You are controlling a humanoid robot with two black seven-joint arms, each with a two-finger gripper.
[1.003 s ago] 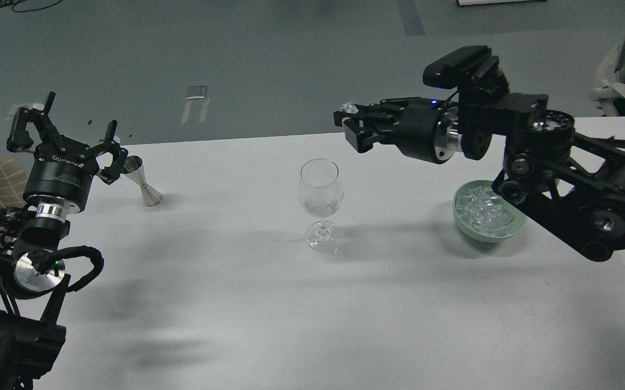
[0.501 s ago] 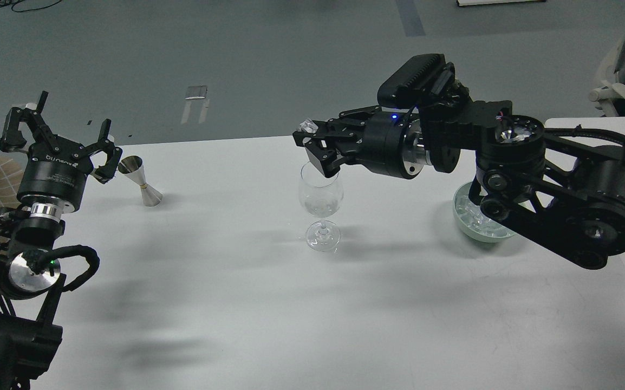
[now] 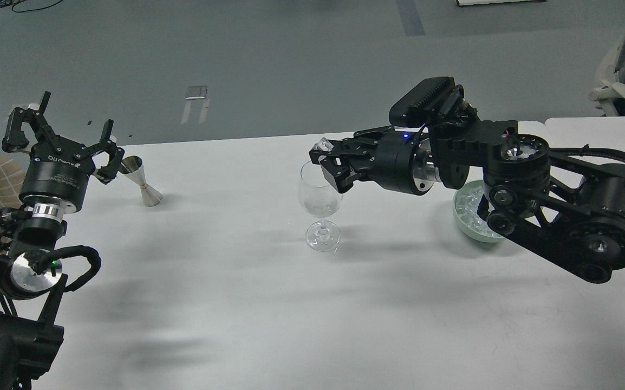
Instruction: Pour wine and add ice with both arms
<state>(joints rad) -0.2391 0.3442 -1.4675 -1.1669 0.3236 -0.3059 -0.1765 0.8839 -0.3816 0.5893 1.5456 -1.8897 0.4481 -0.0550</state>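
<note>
Right gripper [image 3: 327, 162] pinches an ice cube [image 3: 323, 145] at the wine glass [image 3: 320, 203] rim; ice fills the green bowl [image 3: 472, 214]; left gripper [image 3: 63, 138] gapes empty.

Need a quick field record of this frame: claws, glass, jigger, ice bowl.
left claw: open, empty, beside the steel double-cone jigger
right claw: shut on clear ice cube, at the glass rim
clear stemmed wine glass: upright, mid-table, ice in the bowl
pale green bowl: holds ice cubes, partly hidden by right arm
white table: no spill visible

Right pincer [image 3: 327, 162] holding ice cube [image 3: 323, 145] over wine glass [image 3: 320, 203].
</note>
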